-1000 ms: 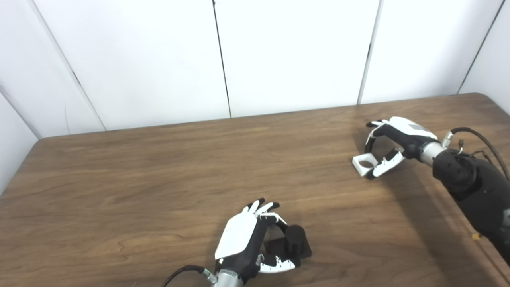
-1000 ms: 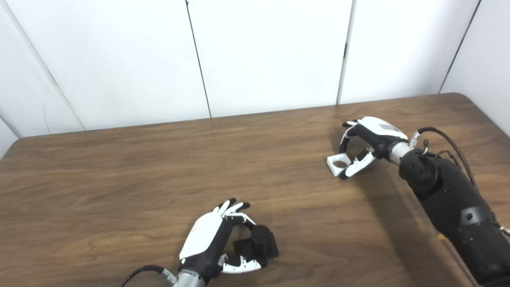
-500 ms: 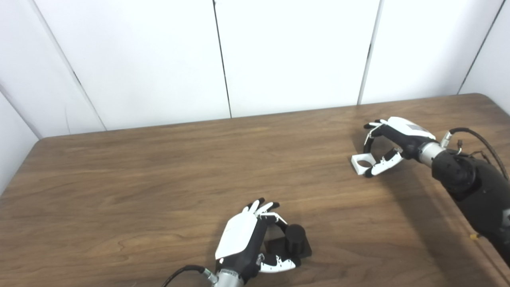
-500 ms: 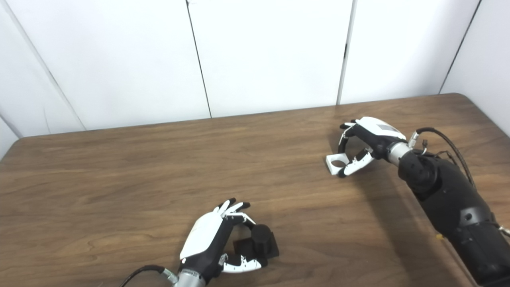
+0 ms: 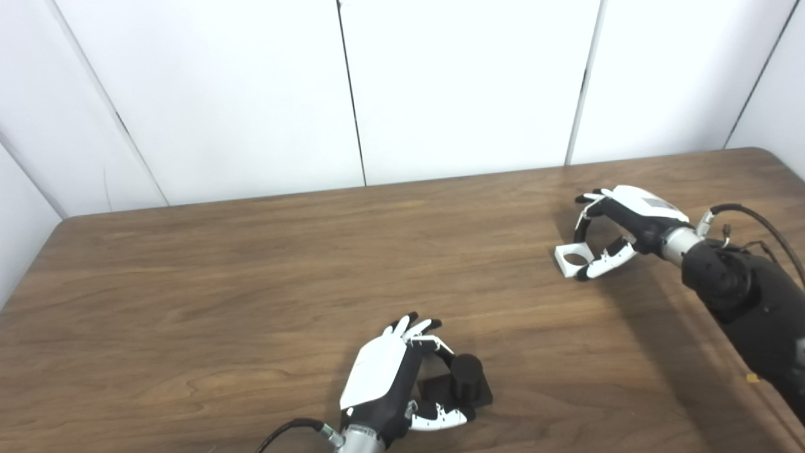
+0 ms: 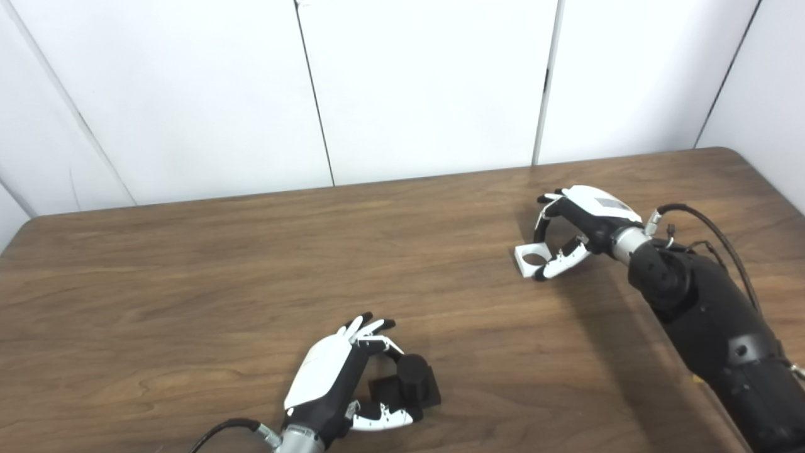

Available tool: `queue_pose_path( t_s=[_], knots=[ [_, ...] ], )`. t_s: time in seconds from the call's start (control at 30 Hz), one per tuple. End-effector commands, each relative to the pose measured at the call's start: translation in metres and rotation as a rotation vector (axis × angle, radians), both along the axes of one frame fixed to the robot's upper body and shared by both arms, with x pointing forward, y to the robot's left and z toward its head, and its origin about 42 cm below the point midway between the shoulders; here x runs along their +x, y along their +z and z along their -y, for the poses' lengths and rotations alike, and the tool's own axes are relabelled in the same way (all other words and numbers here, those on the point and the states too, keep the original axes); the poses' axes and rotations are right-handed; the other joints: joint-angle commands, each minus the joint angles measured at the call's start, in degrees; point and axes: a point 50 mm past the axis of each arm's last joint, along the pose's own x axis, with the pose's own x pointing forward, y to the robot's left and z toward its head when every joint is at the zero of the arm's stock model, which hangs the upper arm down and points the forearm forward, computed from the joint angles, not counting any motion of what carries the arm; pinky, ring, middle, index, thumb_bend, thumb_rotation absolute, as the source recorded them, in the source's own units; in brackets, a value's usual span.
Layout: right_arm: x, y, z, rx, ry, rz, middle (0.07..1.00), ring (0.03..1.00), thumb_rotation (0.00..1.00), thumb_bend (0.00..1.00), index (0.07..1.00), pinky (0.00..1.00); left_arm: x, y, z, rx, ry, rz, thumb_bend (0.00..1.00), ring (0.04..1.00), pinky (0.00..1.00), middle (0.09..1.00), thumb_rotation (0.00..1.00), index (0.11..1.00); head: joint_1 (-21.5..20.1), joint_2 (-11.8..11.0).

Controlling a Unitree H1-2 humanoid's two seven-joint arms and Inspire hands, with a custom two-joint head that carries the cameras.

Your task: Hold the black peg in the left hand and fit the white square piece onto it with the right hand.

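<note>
The black peg (image 5: 466, 372), a short cylinder on a square black base, stands on the table near the front edge. My left hand (image 5: 383, 384) wraps it from the left, one finger curled against the cylinder and the thumb lying along the base's front edge. The white square piece (image 5: 571, 259), with a round hole, lies flat on the table at the right. My right hand (image 5: 619, 223) arches over it, fingers pressing its far side and the thumb on its near right corner. Both pieces rest on the wood.
The brown wooden table (image 5: 251, 283) stretches wide to the left and middle, with white wall panels behind its far edge. My right forearm (image 5: 748, 302) and its cable lie over the table's right side, close to the right edge.
My right hand has edged slightly left and tightened on the white piece, which slid a little left with it. The left hand and the peg have not moved.
</note>
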Motion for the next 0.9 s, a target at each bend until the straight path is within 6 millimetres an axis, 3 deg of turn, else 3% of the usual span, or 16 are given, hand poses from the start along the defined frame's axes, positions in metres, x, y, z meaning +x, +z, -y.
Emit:
queue_pose_path(
  t_s=[0.0,0.33,0.87],
  knots=[
    [-0.002,0.028,-0.002,0.019,0.011,0.078,0.936,1.0,0.16,0.52,0.493,0.99,0.004,0.003,-0.006,0.026,0.026,0.016,0.52,0.998,1.0,0.908,0.07,0.49,-0.1,0.0],
    [-0.033,0.055,-0.021,0.023,0.096,0.122,0.955,1.0,0.16,0.52,0.493,1.0,0.007,0.003,-0.012,0.044,0.044,0.023,0.52,0.992,1.0,0.903,0.07,0.49,-0.5,0.2],
    [-0.094,0.091,-0.081,0.038,0.286,0.117,0.946,1.0,0.16,0.52,0.493,1.0,0.009,0.001,-0.014,0.04,0.05,0.018,0.52,0.997,1.0,0.906,0.07,0.49,-0.8,0.5]
  ],
)
